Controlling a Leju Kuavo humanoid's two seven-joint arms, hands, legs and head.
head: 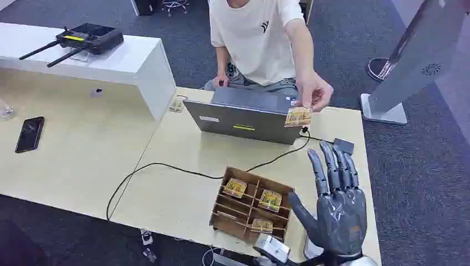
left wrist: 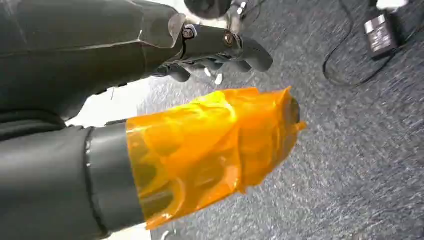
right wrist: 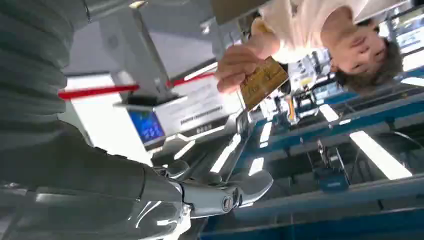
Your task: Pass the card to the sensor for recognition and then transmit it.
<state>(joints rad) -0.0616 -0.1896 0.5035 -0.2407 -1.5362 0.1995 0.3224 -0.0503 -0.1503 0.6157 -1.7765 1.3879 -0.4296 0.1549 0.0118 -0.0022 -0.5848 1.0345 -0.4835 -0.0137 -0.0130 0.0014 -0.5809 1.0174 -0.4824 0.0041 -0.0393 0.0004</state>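
Dark grey carpet floor [head: 421,183]. Pale wood desk [head: 183,188] at centre; white raised counter [head: 133,61] at 10 o'clock; grey kiosk stand [head: 410,61] at 2 o'clock.

Bright even indoor light; wrist views blurry, ceiling-light glare.

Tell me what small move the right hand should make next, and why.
Probably reach forward and up toward the card and take it. The person's hand holds it out over the laptop, just beyond the right hand, which is raised, fingers spread, holding nothing.
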